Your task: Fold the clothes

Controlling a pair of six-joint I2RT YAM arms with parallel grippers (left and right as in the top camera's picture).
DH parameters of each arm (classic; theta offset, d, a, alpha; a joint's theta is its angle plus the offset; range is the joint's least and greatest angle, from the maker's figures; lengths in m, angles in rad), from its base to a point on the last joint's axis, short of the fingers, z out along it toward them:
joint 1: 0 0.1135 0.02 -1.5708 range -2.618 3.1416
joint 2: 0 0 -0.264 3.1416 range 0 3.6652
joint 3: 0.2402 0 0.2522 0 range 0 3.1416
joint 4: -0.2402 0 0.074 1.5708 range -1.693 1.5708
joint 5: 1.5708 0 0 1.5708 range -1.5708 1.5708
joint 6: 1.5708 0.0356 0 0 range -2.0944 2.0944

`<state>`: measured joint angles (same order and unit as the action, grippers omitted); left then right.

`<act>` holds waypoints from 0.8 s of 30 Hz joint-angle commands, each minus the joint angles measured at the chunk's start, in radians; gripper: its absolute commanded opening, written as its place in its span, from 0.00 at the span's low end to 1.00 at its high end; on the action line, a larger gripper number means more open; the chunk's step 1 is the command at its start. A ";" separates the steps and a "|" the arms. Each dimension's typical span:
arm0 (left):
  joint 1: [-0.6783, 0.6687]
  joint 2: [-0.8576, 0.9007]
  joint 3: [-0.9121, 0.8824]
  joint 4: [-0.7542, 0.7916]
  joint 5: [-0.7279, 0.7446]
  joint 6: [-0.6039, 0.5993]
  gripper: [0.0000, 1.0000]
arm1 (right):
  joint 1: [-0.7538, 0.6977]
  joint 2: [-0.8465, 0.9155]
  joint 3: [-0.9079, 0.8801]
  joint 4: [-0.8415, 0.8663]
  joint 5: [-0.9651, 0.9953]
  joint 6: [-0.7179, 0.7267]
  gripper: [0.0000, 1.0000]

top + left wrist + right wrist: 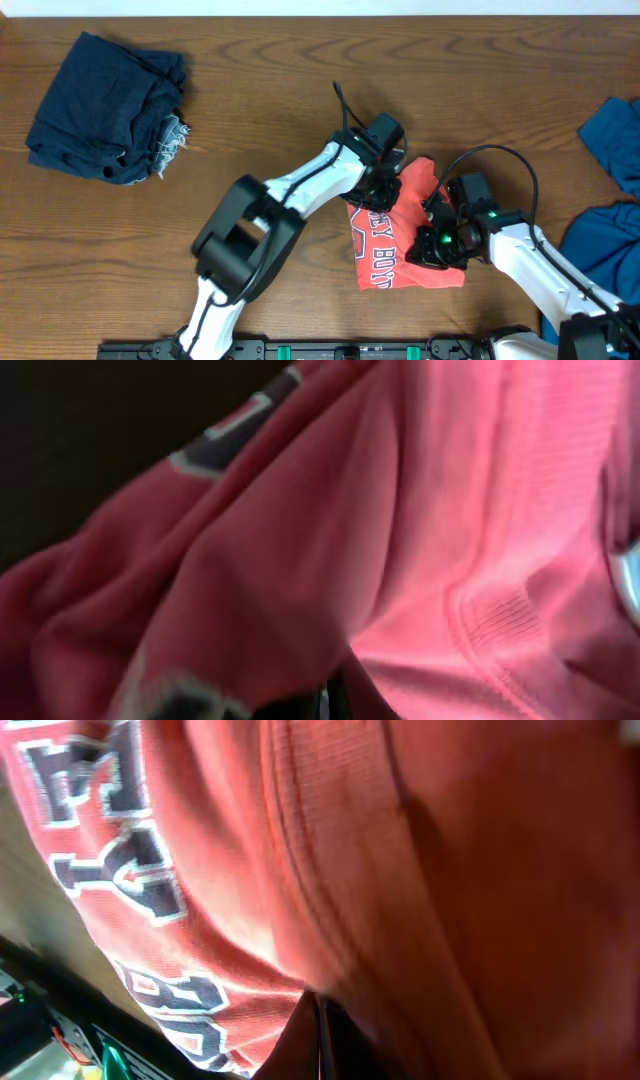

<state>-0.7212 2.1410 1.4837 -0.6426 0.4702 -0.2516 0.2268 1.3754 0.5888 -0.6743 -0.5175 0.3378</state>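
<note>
The coral-red T-shirt lies bunched at the table's middle front, its dark blue letters edged in white facing up. My left gripper presses onto the shirt's upper left edge and is shut on the cloth. In the left wrist view red fabric fills the frame and the jaws at the bottom are closed into a fold. My right gripper sits on the shirt's right side, shut on cloth too. The right wrist view shows its jaws pinched together under the lettered fabric.
A folded pile of dark navy clothes lies at the back left. A blue garment is heaped at the right edge, close to my right arm. Brown wooden table shows between them.
</note>
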 commanded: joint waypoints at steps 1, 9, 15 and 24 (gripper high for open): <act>0.011 0.083 -0.008 0.032 -0.053 -0.019 0.07 | 0.002 -0.040 0.000 -0.009 0.020 0.017 0.01; 0.079 0.021 0.045 0.029 -0.063 0.023 0.15 | 0.002 -0.167 0.021 -0.006 -0.040 -0.068 0.04; 0.148 -0.146 0.088 -0.072 -0.060 0.023 0.31 | 0.001 -0.198 0.027 -0.029 0.016 0.016 0.09; 0.098 -0.225 0.054 -0.269 -0.063 0.018 0.35 | 0.001 -0.138 0.023 0.013 0.247 0.153 0.10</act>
<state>-0.5961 1.8866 1.5623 -0.8993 0.4187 -0.2363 0.2268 1.2072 0.5964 -0.6773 -0.3809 0.4259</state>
